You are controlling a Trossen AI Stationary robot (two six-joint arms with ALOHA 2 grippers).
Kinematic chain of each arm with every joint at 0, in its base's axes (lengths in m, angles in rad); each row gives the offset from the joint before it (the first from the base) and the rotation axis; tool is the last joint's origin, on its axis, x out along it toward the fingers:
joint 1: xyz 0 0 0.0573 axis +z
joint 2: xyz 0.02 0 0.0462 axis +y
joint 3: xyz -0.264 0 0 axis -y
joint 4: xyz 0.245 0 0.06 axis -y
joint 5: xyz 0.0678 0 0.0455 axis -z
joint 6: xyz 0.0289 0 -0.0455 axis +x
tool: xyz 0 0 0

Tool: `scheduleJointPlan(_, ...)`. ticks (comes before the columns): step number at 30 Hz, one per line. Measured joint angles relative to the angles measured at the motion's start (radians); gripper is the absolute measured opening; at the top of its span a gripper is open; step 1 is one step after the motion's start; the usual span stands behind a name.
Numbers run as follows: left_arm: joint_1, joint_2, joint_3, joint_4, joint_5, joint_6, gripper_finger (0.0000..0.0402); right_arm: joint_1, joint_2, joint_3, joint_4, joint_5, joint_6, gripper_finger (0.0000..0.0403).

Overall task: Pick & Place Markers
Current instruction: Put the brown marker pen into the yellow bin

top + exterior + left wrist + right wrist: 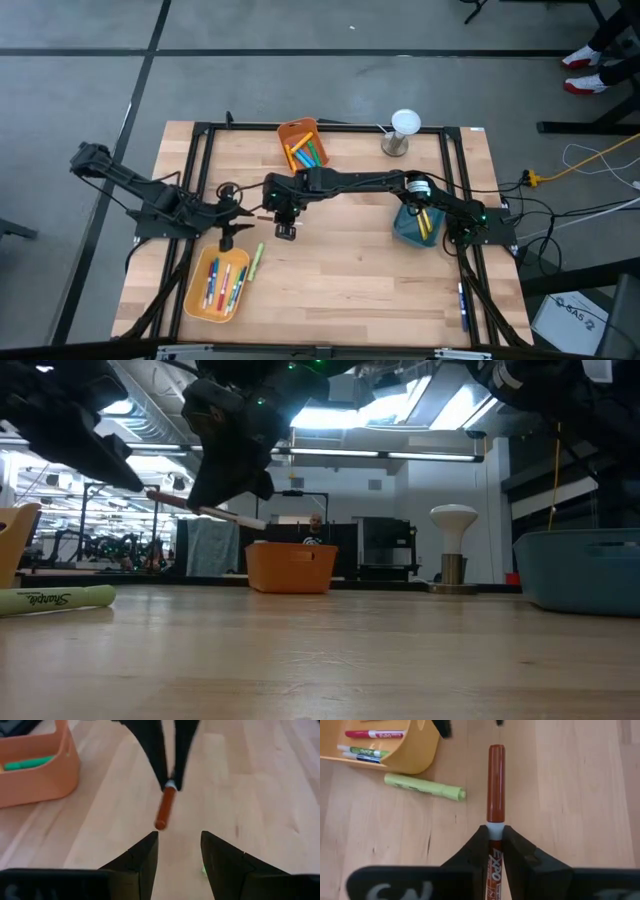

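Observation:
My right gripper reaches across the middle of the table and is shut on a white marker with a red-brown cap. The cap end sticks out ahead of the fingers, toward my left gripper. That gripper is open and faces the cap from a short way off, touching nothing. In the high view the two grippers meet left of centre, left and right. A light green marker lies flat on the table beside a yellow bin. My right gripper pinches the marker's white barrel between its two fingers, just behind the red-brown cap. The marker lies along the fingers, cap end forward. The fingers slant down toward the table's left side. The marker is lifted clear of the table.
The yellow bin at the near left holds several markers. An orange bin at the far middle and a blue bin at the right also hold markers. A white-topped stand is at the far right. Bare wood lies near the front centre.

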Motion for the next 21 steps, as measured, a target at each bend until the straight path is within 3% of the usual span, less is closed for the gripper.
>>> scheduleJointPlan(21,0.134,0.136,0.0,0.202,0.131,0.145,0.0143,0.009,0.0,0.0,0.063,0.0,-0.031,0.0046)
